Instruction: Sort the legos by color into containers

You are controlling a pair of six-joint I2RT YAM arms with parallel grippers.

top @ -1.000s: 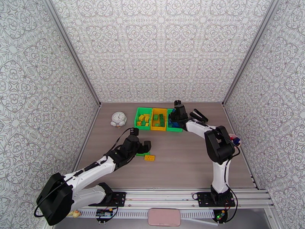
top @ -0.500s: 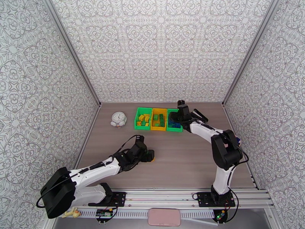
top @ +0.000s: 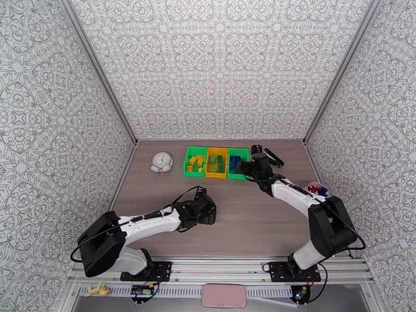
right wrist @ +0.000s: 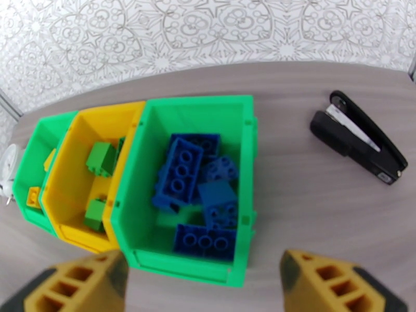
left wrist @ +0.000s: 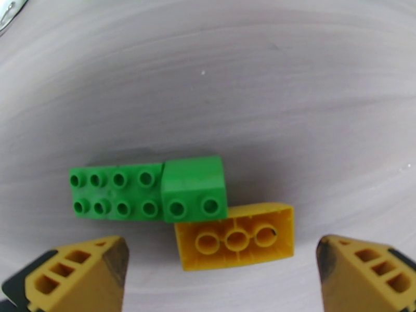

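Left wrist shows yellow lego [left wrist: 234, 236] just before left end effector [left wrist: 221, 260]

The right hand [top: 257, 165] is no longer over the right green bin [top: 234, 177]. It now sits just off the bin's right wall, and its jaws, nearly closed a second ago, stand wide with nothing between them. The left hand [top: 207, 213] is now farther right and nearer, over the yellow brick [left wrist: 234, 240] and green bricks [left wrist: 114, 193], which the top view showed uncovered before.
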